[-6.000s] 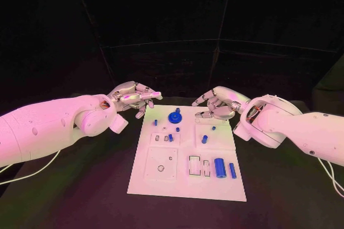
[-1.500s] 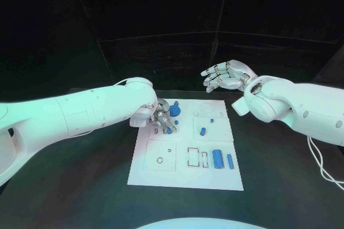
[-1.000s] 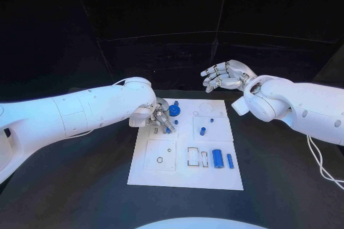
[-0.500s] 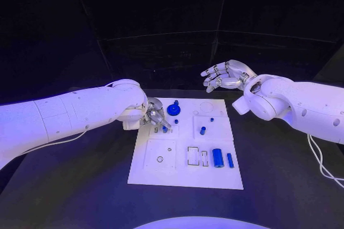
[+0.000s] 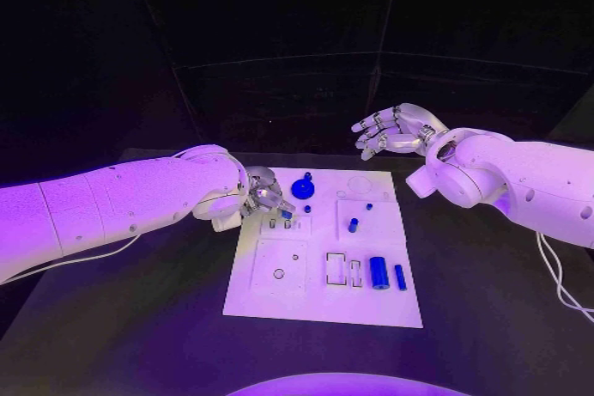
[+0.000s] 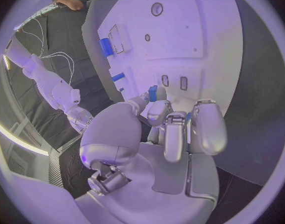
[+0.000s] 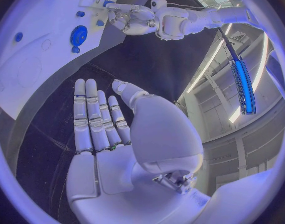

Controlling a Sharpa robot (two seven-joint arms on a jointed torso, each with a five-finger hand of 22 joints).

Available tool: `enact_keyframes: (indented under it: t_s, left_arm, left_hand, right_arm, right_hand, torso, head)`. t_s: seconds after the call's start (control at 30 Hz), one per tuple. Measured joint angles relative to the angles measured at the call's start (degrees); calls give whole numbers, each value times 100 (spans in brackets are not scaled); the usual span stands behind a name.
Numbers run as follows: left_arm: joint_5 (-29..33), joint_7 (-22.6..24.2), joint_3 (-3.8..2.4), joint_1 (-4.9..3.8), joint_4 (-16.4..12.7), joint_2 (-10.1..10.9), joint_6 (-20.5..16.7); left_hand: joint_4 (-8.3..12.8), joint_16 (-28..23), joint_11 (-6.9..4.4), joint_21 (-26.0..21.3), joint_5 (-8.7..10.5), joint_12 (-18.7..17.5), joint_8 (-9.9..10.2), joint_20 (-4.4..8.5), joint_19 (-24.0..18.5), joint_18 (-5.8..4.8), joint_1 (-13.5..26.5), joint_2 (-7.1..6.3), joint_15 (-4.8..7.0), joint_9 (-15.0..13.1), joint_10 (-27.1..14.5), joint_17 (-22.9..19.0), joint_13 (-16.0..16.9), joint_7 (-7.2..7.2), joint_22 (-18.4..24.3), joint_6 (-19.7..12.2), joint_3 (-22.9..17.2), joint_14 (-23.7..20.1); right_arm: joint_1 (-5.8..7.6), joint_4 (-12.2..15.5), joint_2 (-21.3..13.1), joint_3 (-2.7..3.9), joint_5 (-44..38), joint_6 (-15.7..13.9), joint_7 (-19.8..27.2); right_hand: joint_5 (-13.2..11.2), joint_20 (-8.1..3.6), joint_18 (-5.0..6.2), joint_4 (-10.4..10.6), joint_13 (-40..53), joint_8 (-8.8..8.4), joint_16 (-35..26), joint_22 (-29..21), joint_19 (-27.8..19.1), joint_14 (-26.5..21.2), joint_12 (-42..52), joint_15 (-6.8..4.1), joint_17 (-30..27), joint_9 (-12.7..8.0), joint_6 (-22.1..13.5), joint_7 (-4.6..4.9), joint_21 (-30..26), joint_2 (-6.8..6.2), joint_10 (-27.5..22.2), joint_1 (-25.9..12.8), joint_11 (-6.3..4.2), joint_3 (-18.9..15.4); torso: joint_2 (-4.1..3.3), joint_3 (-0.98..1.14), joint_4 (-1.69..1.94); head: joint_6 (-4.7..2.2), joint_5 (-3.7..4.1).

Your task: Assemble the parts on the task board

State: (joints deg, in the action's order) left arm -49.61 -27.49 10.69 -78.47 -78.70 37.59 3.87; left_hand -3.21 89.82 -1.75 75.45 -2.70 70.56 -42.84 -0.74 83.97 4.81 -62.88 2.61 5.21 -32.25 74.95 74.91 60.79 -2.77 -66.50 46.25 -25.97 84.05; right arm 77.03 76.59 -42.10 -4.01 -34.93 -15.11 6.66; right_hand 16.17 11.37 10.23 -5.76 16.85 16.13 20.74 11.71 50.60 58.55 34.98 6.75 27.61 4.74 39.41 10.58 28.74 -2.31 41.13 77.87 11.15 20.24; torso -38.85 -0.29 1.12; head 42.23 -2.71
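At the middle of the black surface [image 5: 148,327] lies the white task board [image 5: 310,301], with no writing readable on it; its blue parts include a gear [image 5: 303,190] near the far edge and a cylinder [image 5: 378,272] near the right edge. The left hand [image 5: 263,200] hangs over the board's far left part, fingers curled down, pinching a small blue part [image 6: 152,92]. The right hand [image 5: 394,130] is raised beyond the board's far right corner, fingers spread and holding nothing.

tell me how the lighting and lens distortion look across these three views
Head view: violet light tints the task board and left hand, dark backdrop. Left wrist view: fisheye bends the board's straight edges. Right wrist view: bright ceiling strips glare behind the open right hand.
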Motion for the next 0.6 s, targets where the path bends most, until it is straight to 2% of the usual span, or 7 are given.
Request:
enact_keyframes:
  t_s: [0.2,0.6]
  left_arm:
    - [-77,20,0,87,-12,-7,-204]
    - [-261,2,2,143,104,-111,-190]
  left_hand:
    - [-29,0,0,0,3,0,-6,0,0,0,12,-12,0,-11,0,0,0,-3,0,-1,-69,0]
    - [-43,0,1,0,5,0,-28,0,0,0,65,-64,0,-23,-1,0,-16,-11,1,-8,-160,0]
  right_arm:
    - [0,-6,-2,0,-11,13,-8]
    - [0,-8,-3,0,-19,29,-13]
  right_hand:
    - [0,0,0,0,0,0,0,0,0,0,0,0,0,3,0,0,0,0,0,0,0,0]
    - [0,0,0,15,-11,33,0,-7,0,0,19,0,-10,2,-21,21,1,0,-35,0,6,-14]
  torso:
    - [2,0,-7]
    - [1,1,-23]
  head:
    - [8,-21]
    - [19,-30]
